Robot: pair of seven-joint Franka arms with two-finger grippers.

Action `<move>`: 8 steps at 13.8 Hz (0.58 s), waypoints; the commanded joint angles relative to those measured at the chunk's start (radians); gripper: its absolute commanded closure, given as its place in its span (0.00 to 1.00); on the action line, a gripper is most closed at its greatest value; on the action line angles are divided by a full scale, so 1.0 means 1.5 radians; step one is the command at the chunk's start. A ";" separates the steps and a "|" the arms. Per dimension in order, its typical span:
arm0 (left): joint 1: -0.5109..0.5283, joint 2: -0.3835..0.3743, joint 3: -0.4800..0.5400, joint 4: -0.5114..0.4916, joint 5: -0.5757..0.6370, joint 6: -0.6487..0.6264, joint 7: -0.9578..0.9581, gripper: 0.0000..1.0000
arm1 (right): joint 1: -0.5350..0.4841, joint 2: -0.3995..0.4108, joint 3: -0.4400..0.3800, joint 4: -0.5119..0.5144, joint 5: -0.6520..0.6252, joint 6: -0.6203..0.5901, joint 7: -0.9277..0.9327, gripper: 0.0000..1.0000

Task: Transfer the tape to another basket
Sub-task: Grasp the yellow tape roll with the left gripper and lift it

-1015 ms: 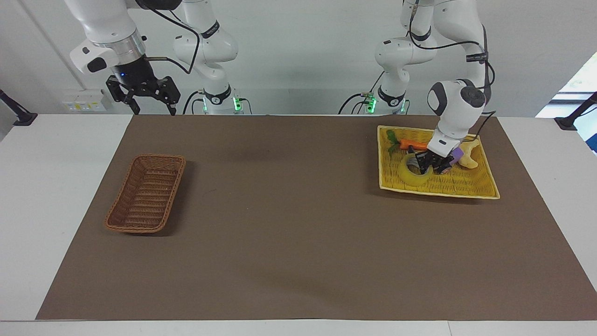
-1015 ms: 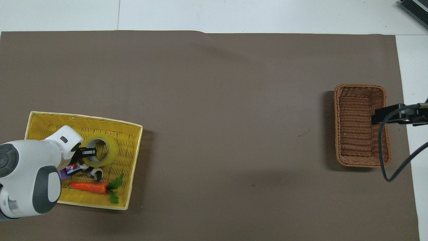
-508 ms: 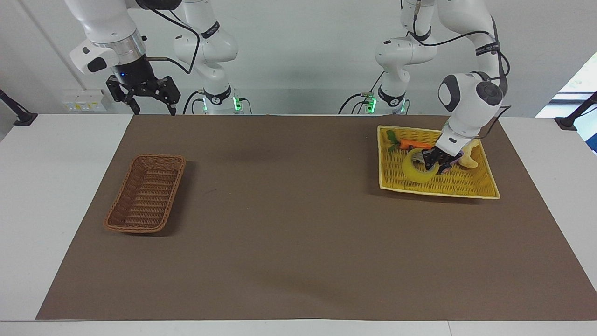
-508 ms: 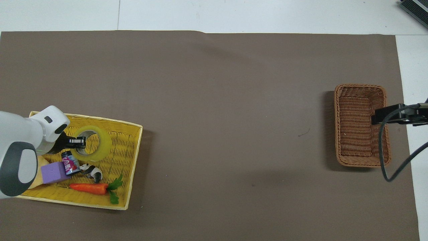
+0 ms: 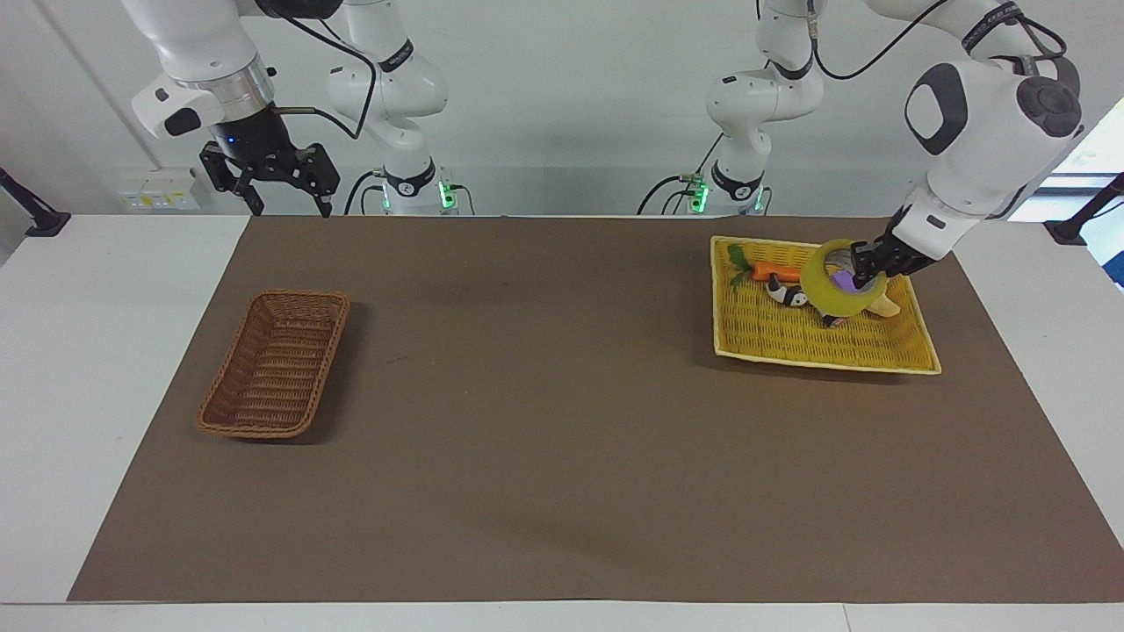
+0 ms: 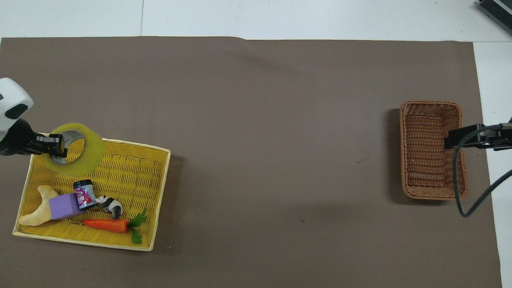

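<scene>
Over yellow tray (image 5: 825, 351): left hand (image 5: 865, 263) gripping tape (image 5: 830, 285), now lifted; right hand (image 5: 268, 180) open.

Facing view: high camera across the table, looking toward the robots' bases, taking in the whole brown mat (image 5: 562, 456). Overhead view: camera high above the robots' end, looking forward and steeply down on the mat (image 6: 256, 120). Both views share the mat, turned half a turn between them.
</scene>
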 commanded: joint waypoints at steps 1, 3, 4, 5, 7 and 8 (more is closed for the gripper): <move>-0.001 0.043 -0.004 0.107 0.014 -0.079 0.000 1.00 | -0.006 -0.016 0.005 -0.020 -0.014 0.016 0.001 0.00; -0.009 0.039 -0.010 0.111 0.019 -0.070 0.000 1.00 | -0.004 -0.016 0.006 -0.028 -0.009 0.061 -0.025 0.00; -0.021 0.037 -0.011 0.109 0.018 -0.064 -0.007 1.00 | 0.002 -0.004 0.006 -0.037 -0.009 0.097 -0.074 0.00; -0.035 0.036 -0.011 0.107 0.017 -0.058 -0.033 1.00 | 0.003 0.004 0.008 -0.042 -0.007 0.107 -0.135 0.00; -0.072 0.035 -0.011 0.105 0.017 -0.048 -0.068 1.00 | 0.010 0.012 0.014 -0.064 0.025 0.115 -0.158 0.00; -0.091 0.034 -0.011 0.105 0.016 -0.047 -0.073 1.00 | 0.023 0.012 0.013 -0.075 0.071 0.140 -0.140 0.00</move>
